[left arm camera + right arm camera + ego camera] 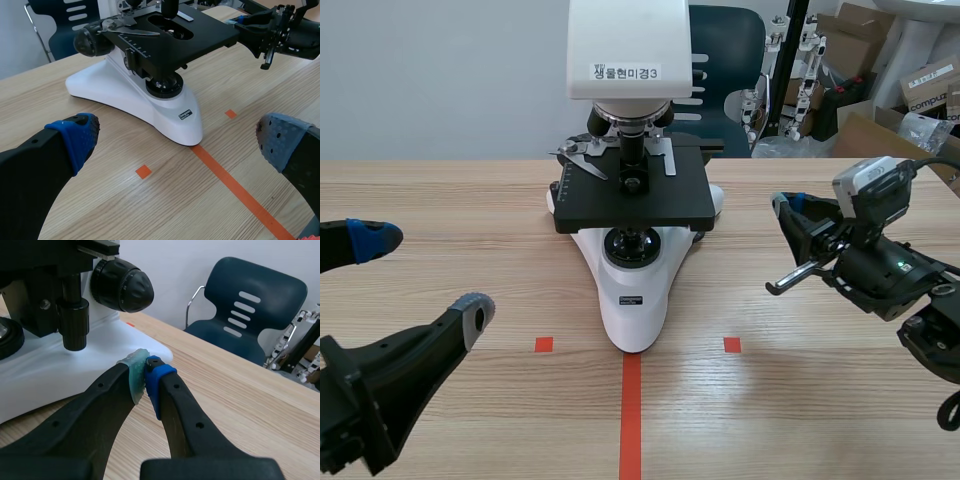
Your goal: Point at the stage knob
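Right fingers: closed on nothing, grey-green pad and blue pad pressed together at the tip. Just ahead of the tip lies the white foot of the microscope; from the wrist view we cannot tell whether the tip touches it; the scene view shows a gap of bare desk between tip and instrument. The stage knob hangs ahead of these fingers and above their tip, a black vertical stem under the edge of the black stage; the closed tip is aimed toward it but stands apart from it. Beside the stem and higher sits the large round black focus knob.

Left fingers: spread wide, nothing between them; blue pad on one, grey pad on the other. They hover high over the desk, apart from the instrument; ahead of them, between the two pads, we see the narrow front of the white foot meeting the orange-red tape line; the stage knob sits on the side of the instrument away from these fingers.

Further out: the white head carries a printed label; beyond the desk, past the right fingers, stands a dark blue chair; cardboard boxes lie farther off beside it.
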`<state>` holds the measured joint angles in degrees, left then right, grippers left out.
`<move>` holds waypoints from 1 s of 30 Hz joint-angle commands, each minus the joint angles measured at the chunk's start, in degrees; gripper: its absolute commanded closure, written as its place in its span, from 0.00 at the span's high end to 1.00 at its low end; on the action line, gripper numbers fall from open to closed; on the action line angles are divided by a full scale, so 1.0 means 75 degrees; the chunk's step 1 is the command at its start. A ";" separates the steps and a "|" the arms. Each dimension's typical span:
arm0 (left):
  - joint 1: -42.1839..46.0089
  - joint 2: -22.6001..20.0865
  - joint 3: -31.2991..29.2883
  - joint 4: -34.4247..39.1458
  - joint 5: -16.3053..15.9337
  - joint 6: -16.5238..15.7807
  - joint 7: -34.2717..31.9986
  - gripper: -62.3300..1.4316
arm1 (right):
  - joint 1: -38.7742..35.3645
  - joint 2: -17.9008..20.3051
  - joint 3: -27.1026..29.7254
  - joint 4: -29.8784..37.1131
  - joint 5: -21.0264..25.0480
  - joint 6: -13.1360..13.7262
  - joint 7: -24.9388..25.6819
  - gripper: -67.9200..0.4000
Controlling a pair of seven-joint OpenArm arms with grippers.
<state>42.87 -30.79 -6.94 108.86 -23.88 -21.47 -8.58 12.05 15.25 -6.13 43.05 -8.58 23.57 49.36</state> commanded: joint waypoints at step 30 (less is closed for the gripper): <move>-0.0009 0.0017 -0.0020 0.0122 -0.0073 -0.0017 -0.0111 1.00 | 0.0119 -0.0469 -0.0737 -0.0714 -0.0918 -0.0256 0.1099 0.04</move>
<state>42.87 -30.81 -6.94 108.86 -23.88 -21.47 -8.58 12.36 11.75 -12.12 37.34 -16.25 21.50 56.58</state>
